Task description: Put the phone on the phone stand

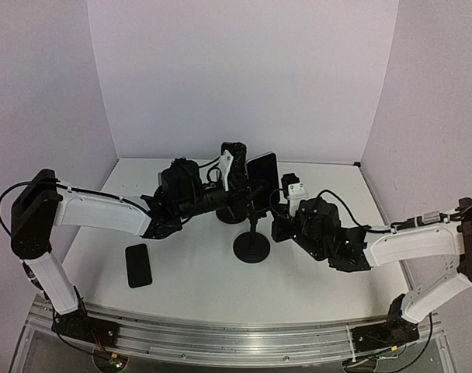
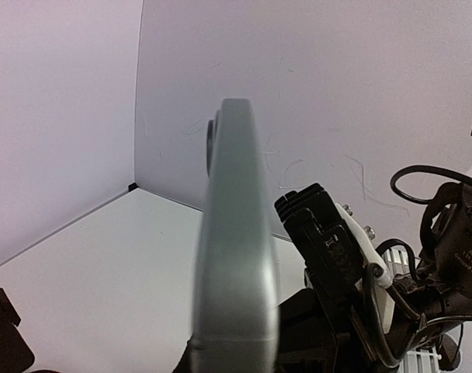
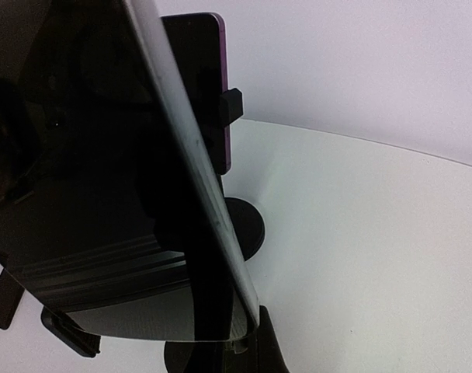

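A phone with a dark screen and silver edge stands upright above the near phone stand, over its round black base. My left gripper reaches in from the left and appears shut on the phone. In the left wrist view the phone's silver edge rises from between the jaws. My right gripper is close on the phone's right, by the stand's stem. In the right wrist view the phone fills the left side and hides the jaws, with a black wedge touching its lower corner.
A second stand is just behind, with a purple-edged phone clamped in it above its base. Another black phone lies flat on the white table at the front left. Walls enclose the back and sides.
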